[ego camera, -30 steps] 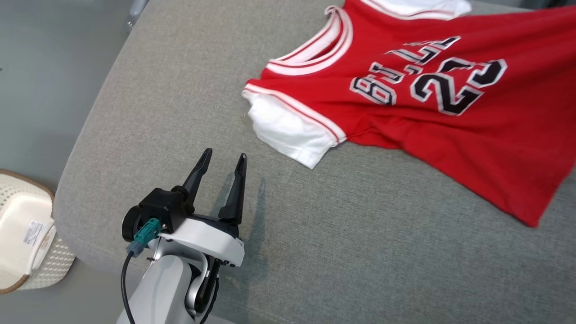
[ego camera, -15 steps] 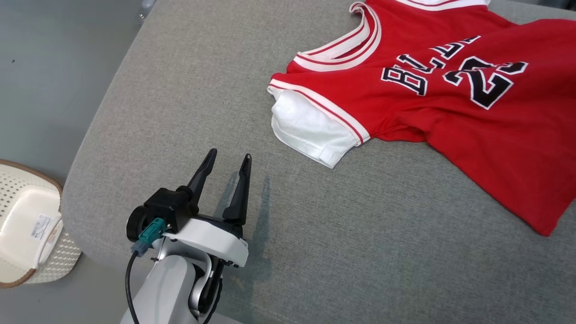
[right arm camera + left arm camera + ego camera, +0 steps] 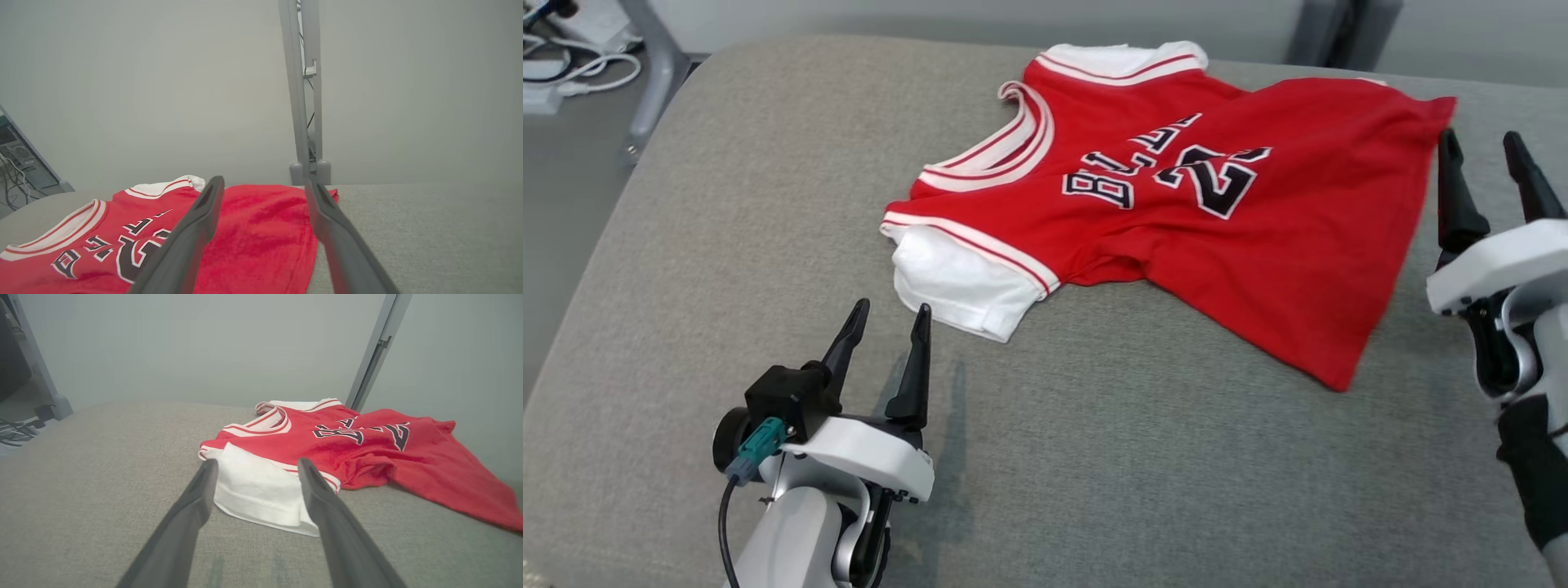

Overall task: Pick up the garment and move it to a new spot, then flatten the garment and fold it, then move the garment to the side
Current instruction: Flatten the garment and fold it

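Both tools are wide open and empty! The left tool (image 3: 891, 307) hovers just short of the white sleeve (image 3: 947, 286). The right tool (image 3: 1479, 137) hangs just beside the hem end of the red jersey (image 3: 1241, 237). The jersey lies face up on the far half of the grey tabletop (image 3: 1094, 457), spread out but creased under the near sleeve. My read: smoothing, folding and the shift aside are all yet to come.

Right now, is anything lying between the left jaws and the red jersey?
Nothing visible does. The left jaws stand open, pointing at the white sleeve of the red basketball jersey, with just grey fabric cushion between them.
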